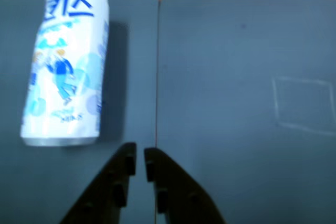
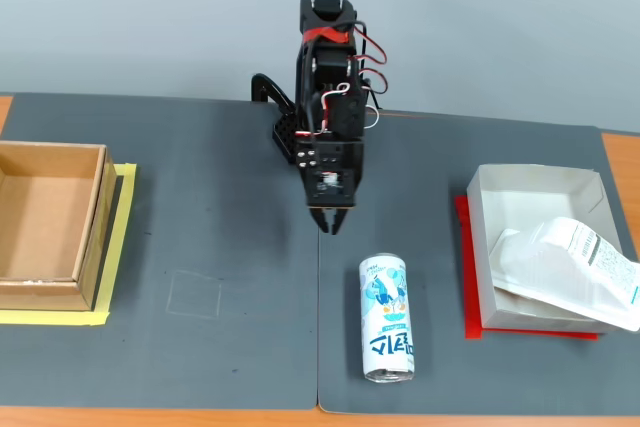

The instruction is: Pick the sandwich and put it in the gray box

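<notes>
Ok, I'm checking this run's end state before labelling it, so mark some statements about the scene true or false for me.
1. The flat clear-and-white plastic sandwich package lies in the shallow pale gray cardboard tray, overhanging its right front corner in the fixed view. True.
2. The black two-finger gripper grips the white-and-blue drink can. False: it holds nothing, and the can lies apart on the dark mat.
3. The can stands upright. False: it lies on its side.
4. The brown cardboard box sits at the left in the fixed view. True.
5. The brown box holds the sandwich. False: it looks empty.
</notes>
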`<state>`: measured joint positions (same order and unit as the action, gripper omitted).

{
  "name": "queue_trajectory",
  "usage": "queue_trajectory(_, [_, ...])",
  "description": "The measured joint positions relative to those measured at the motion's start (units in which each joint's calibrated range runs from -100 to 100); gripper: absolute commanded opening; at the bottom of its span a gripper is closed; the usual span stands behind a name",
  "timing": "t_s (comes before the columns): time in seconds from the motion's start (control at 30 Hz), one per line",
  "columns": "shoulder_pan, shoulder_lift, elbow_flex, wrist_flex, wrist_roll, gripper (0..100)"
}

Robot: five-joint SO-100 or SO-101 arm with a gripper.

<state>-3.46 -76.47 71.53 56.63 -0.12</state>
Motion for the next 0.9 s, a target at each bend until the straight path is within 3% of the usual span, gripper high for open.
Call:
queue_trajectory(0.37, [1.18, -18.78, 17.96, 14.40, 0.15, 2])
queue_trajectory(0.9, [1.18, -22.26, 21.46, 15.44, 0.10, 2])
